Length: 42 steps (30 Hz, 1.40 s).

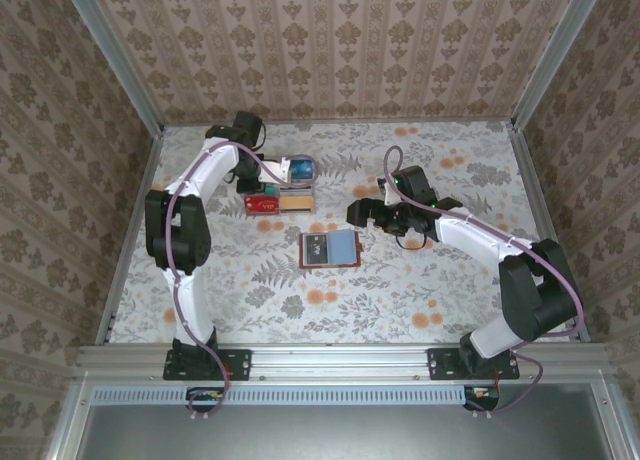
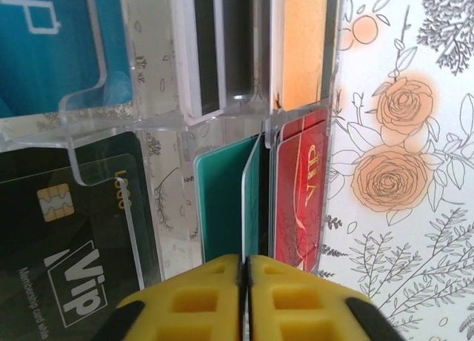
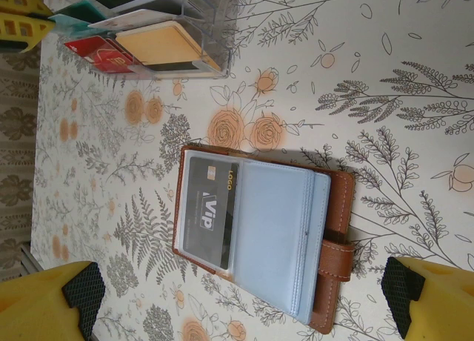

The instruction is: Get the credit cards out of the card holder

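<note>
Brown leather card holder point(image 3: 274, 230) open flat, dark card point(image 3: 211, 211) inside

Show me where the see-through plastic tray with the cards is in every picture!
Top external: the clear plastic four-compartment tray sits left of centre, in the upper half.
Left wrist: the tray spreads over the left and middle, seen very close.
Right wrist: the tray is in the top left corner.
Shared landmark: the red plastic card inside the tray, at its lower left from above, lower right in the left wrist view, and left of the orange card in the right wrist view.
</note>
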{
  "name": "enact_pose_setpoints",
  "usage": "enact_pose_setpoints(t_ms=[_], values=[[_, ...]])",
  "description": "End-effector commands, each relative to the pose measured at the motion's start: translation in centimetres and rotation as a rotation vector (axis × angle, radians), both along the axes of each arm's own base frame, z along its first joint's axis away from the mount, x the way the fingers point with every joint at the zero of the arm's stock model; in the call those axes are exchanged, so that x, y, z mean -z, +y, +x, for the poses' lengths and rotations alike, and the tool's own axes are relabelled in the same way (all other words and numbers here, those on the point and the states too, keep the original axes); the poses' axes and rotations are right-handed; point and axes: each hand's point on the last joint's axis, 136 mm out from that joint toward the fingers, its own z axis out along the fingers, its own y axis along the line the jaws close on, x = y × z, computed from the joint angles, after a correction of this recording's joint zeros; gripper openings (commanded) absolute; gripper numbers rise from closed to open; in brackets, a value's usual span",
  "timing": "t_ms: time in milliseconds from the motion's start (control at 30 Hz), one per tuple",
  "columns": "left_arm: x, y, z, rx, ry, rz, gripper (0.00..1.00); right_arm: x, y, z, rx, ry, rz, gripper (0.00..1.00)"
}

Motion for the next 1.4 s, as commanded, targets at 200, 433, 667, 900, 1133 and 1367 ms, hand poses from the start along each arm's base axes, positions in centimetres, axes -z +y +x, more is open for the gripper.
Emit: enact_pose_setpoints(t_ms=[200,433,667,900,1133,1367], values=[[-1.0,0.0,2.4,-0.024,-0.089,-0.009,0.29,0.0,0.1,0.0,-0.004,0.018,0.005,1.0],[-6.2,-1.2,3.2,-0.153,-0.203,-0.165,0.3,0.2,0.0,-0.1,-0.017,0.007,-0.046,0.99],[-12.5,-0.8,2.6,-0.517,-0.3,-0.404,0.33,1.3,1.4,-1.5,-0.092,-0.017,-0.237,0.96],[-15.2,0.9,-1.0,-0.845,-0.391,-0.692,0.39,2.2,5.2,-3.2,-0.192,0.003,-0.266,0.86],[-14.0,3.5,-5.9,-1.17,-0.308,-0.822,0.45,2.9,8.2,-3.1,-0.16,0.041,-0.232,0.73],[-10.0,2.6,-8.8,-1.335,-0.053,-0.949,0.56,4.1,11.3,-3.0,-0.127,0.115,-0.136,0.62]])
